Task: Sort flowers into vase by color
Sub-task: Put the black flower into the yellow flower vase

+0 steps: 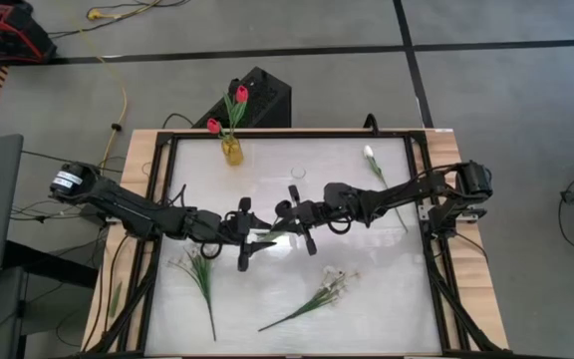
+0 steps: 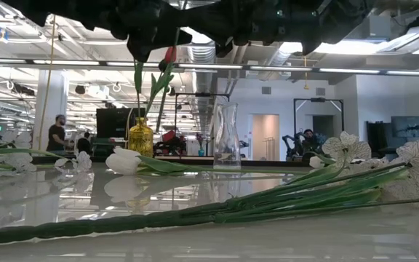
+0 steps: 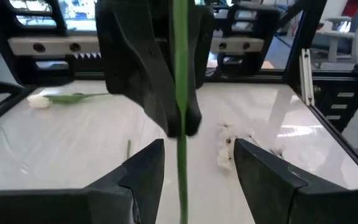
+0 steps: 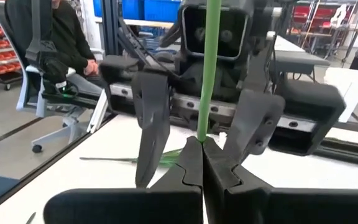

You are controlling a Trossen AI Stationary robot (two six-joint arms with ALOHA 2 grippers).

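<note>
Above the table's middle my two grippers meet around one green flower stem (image 4: 211, 68), which stands upright; its head is out of view. My right gripper (image 4: 201, 142) is shut on the stem. My left gripper (image 3: 197, 144) is open, with one finger on either side of the stem (image 3: 180, 124), and I see no touch. From above, the left gripper (image 1: 260, 236) and right gripper (image 1: 285, 225) face each other. A yellow vase (image 1: 232, 150) at the far edge holds two red flowers (image 1: 240, 94). A clear vase (image 2: 225, 137) stands beside it. My right gripper pinches the green stem (image 4: 202, 127) between its two shut fingers, right at their free ends. The fingers come level from the table's right side and lie across the stem. The stem stands upright in the hold, clear of the table.
A white tulip (image 1: 369, 153) lies at the far right of the table. Leafy sprigs with small white blossoms lie at the near left (image 1: 201, 274) and near middle (image 1: 319, 295). A person (image 4: 61, 37) sits beyond the table's frame.
</note>
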